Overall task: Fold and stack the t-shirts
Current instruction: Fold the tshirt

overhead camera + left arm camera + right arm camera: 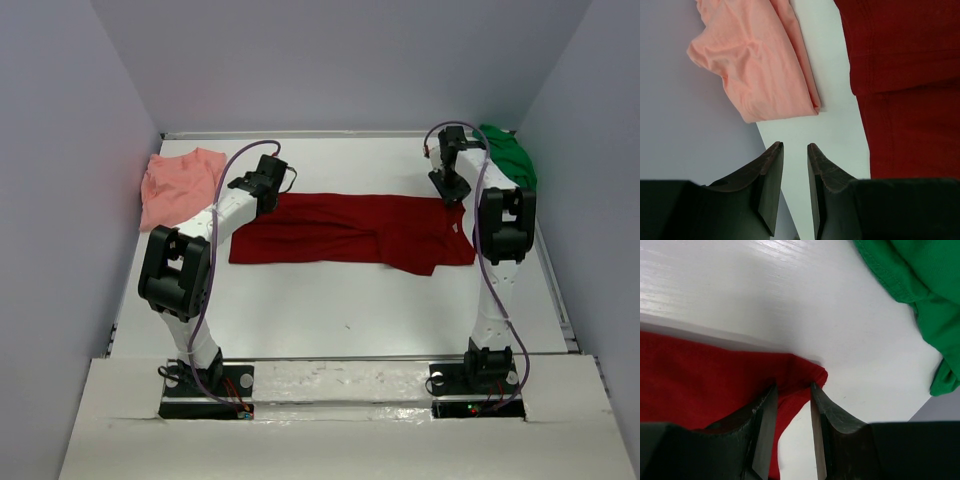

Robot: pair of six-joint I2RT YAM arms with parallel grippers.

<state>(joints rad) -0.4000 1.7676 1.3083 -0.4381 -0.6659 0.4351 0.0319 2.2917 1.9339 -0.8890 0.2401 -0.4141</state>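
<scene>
Pale grey walls [330,60] box in a white table [350,310]. The salmon-pink shirt [180,185] lies crumpled far left, with the left gripper [795,146] beside it, fingers slightly parted and empty. The dark red shirt [340,235] spreads across the middle. The right gripper [792,386] hangs over its far-right corner, fingers slightly parted, pinching nothing. The green shirt [510,155] is heaped far right.

Bright even light w/ soft shadows

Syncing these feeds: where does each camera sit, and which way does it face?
Top external: high behind the bases, looking down on the table; left arm and right arm show.
Left wrist: looks past the left gripper at the salmon-pink shirt.
Right wrist: looks past the right gripper at the green shirt.
Shared: the dark red shirt.
</scene>
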